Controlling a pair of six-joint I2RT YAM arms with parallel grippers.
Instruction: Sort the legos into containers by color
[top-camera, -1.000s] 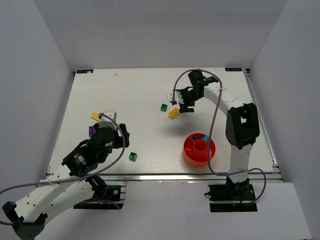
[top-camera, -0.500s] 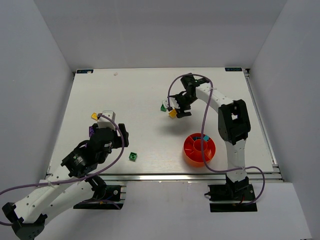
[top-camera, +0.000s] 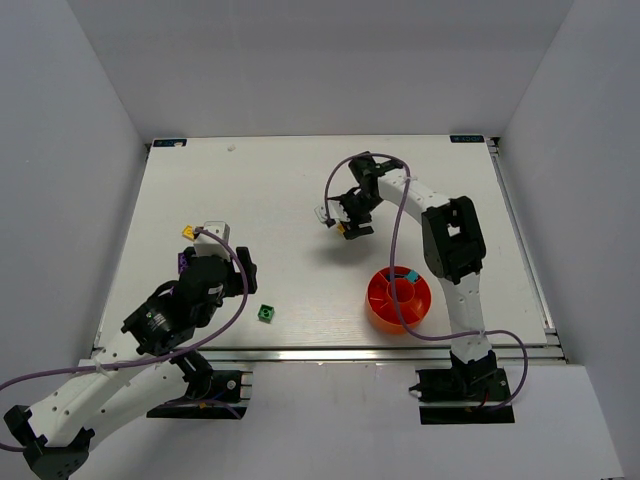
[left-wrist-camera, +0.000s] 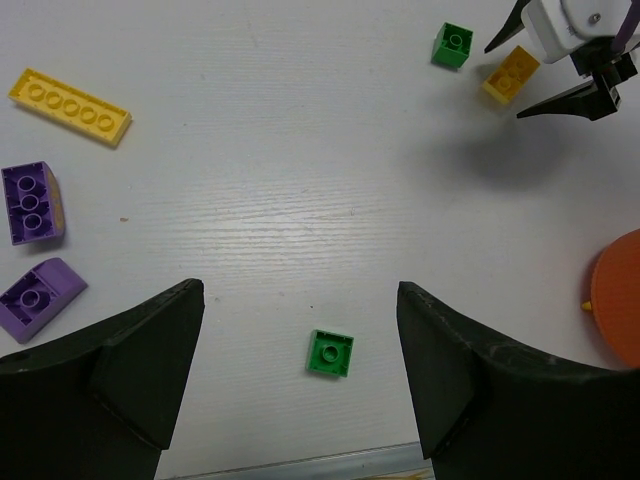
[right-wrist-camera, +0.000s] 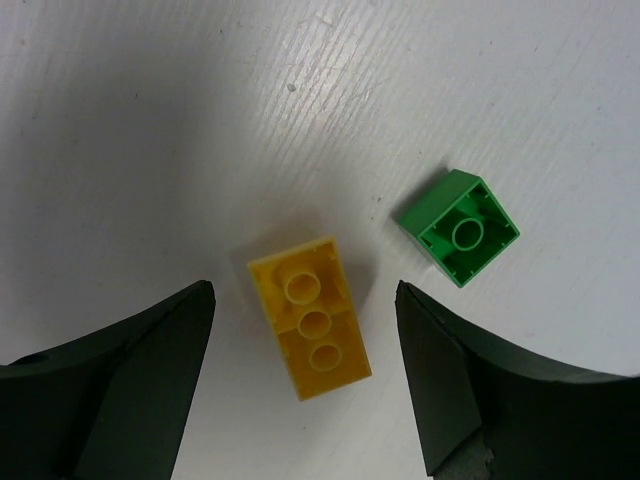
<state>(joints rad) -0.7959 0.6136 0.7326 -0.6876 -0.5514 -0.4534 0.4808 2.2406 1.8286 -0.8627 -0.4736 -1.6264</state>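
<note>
A yellow brick (right-wrist-camera: 310, 318) lies hollow side up at the centre of the right wrist view. A green brick (right-wrist-camera: 460, 228), also hollow side up, sits just beside it toward the upper right, and the two are apart. The right tool (right-wrist-camera: 302, 290) stands wide, one dark finger (right-wrist-camera: 130, 380) on each side of the yellow brick and neither touching it.

From above, this tool (top-camera: 345, 222) sits right of centre on the worktop (top-camera: 280, 190). The right arm rises from the lower right, passes the round orange tray (top-camera: 375, 300) and bends left at the elbow, with its wrist turned down. A cyan piece (top-camera: 410, 275) lies in an upper compartment of the tray.

The left arm runs diagonally from the lower left corner. Its tool (left-wrist-camera: 297, 300) also stands wide and holds nothing, above another green brick (left-wrist-camera: 330, 353) at the lower middle of its view. At that view's left are a long yellow plate (left-wrist-camera: 70, 93), a purple brick (left-wrist-camera: 32, 203) and a purple sloped piece (left-wrist-camera: 40, 297).

Small teal tags (top-camera: 170, 142) mark the worktop's far corners, and their print is too small to read.
</note>
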